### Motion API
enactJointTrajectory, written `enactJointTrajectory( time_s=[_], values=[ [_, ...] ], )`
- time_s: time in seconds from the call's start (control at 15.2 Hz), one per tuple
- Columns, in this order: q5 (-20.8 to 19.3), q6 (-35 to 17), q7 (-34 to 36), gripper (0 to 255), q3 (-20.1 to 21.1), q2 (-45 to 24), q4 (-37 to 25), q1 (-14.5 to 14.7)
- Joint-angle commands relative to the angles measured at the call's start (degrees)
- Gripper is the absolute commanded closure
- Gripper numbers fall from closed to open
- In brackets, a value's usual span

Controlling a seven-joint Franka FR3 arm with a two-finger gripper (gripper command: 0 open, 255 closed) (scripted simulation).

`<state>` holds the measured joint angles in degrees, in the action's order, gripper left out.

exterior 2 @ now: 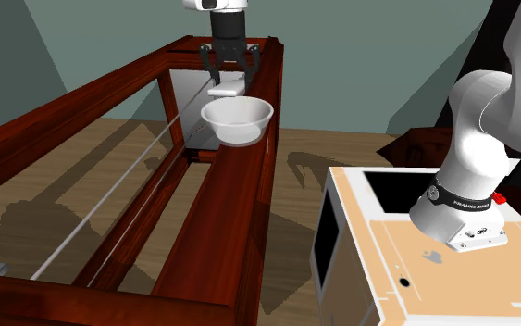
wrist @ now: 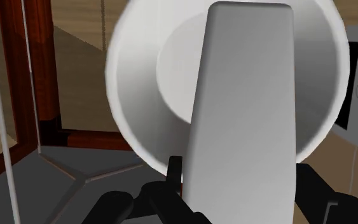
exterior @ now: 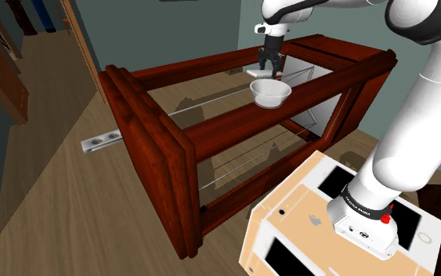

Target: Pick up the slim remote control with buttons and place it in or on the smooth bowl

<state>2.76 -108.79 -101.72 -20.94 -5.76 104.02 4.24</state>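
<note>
1. Shoulder view: the all-black two-finger gripper [exterior: 269, 67] hangs at the far end of the dark red wooden table with a glass top [exterior: 234, 125]. It is clamped on the slim, flat, pale grey remote [exterior: 262, 71]. The remote is in the air, just above and behind the smooth white round bowl [exterior: 271, 94], which stands by the table's near rail. By my reading the pick is done and the placing is left.
2. Second exterior view: the gripper [exterior 2: 229, 78] holds the remote [exterior 2: 223, 90] roughly level and clear of the bowl [exterior 2: 238, 128]. The remote sits near the bowl's far rim rather than over its middle. I judge I need a short move toward the bowl's centre, then a descent and a release.
3. Wrist view: the fingers [wrist: 312, 184] clasp the remote [wrist: 244, 108] by its long edges, at a narrow width set by its body. The remote runs out ahead of the gripper and covers the middle of the bowl [wrist: 123, 95] below. It looks like a plain rounded slab in uniform grey, and I can make out no buttons on the face shown.
</note>
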Motion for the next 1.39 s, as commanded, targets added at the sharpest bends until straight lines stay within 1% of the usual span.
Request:
enactJointTrajectory(
  time_s=[0.0,0.07,0.99,1.32],
  values=[
    [0.53,0.46,-3.19,255,-1.27,-1.16,-1.47,-1.71],
    [0.96,0.77,-5.09,255,-2.00,-2.07,-2.57,-2.79],
    [2.41,-9.08,-6.13,255,-1.70,-4.86,4.74,-3.01],
    [2.41,-9.08,-6.13,255,-1.69,-4.86,4.74,-3.02]
  ],
)
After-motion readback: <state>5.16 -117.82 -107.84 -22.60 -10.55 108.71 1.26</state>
